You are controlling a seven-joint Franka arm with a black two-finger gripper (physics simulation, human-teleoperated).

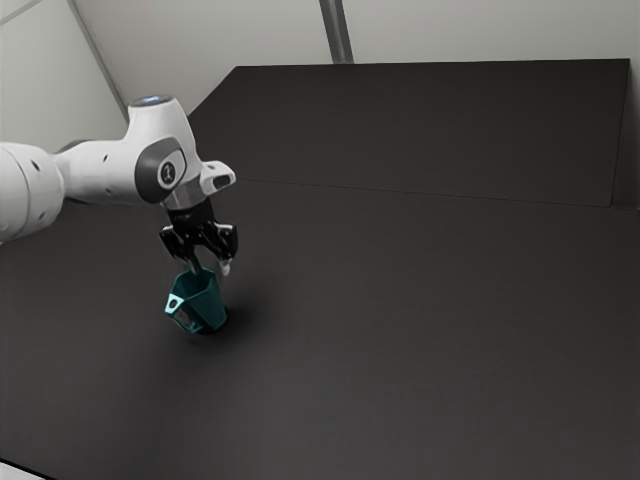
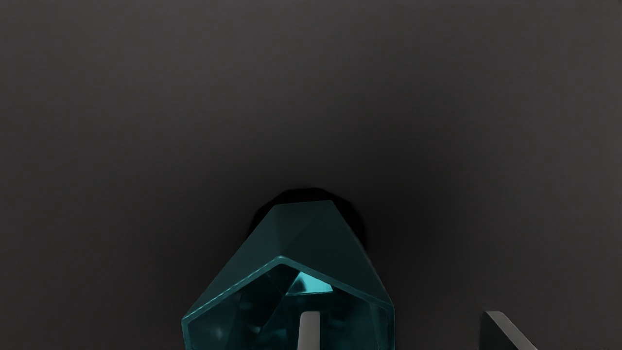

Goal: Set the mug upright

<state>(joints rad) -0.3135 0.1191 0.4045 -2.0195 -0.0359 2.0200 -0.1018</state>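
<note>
Soft, dim light lay over a dark table [image 1: 420, 330], with brighter glints on the mug [image 1: 208, 302].
Below the gripper [image 1: 211, 268], a broad, soft-edged shadow [image 1: 250, 305] spread around the mug and faded gradually into the charcoal surface; the wrist view darkened almost to black just beside the mug. Pale cyan glare flashed inside it, and a thin shine traced its rim [image 2: 281, 259]. Behind the gripper, the wall [image 1: 200, 35] was a muted grey, while the white arm [image 1: 100, 170] looked far brighter.
</note>
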